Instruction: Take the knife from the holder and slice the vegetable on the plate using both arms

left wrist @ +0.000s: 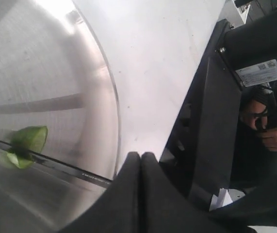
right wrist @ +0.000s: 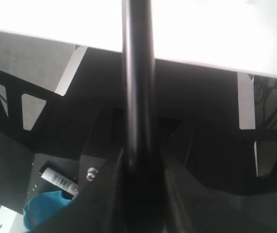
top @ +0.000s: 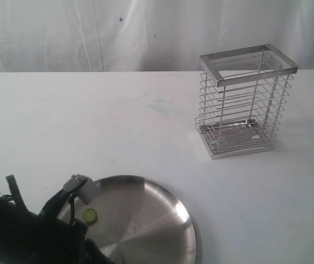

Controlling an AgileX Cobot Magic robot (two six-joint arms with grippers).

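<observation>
The steel plate [top: 157, 225] lies at the table's front edge. A small green vegetable [top: 91, 215] piece rests near its left rim. My left gripper [top: 75, 206] hovers at that rim, its fingers pressed together and shut on nothing [left wrist: 140, 158]. In the left wrist view the knife's [left wrist: 60, 166] dark blade lies across the plate [left wrist: 41, 63], touching the vegetable [left wrist: 26, 143]. My right gripper [right wrist: 140, 165] is shut on the knife's black handle [right wrist: 137, 73], off the table's front edge and outside the exterior view. The wire holder [top: 247, 102] stands at the back right with no knife in it.
A white curtain hangs behind the white table [top: 118, 121]. The right wrist view shows the table's front edge [right wrist: 216, 58] and, below it, a dark frame with a blue object [right wrist: 46, 206]. The left arm's bulk [top: 19, 236] fills the bottom left corner.
</observation>
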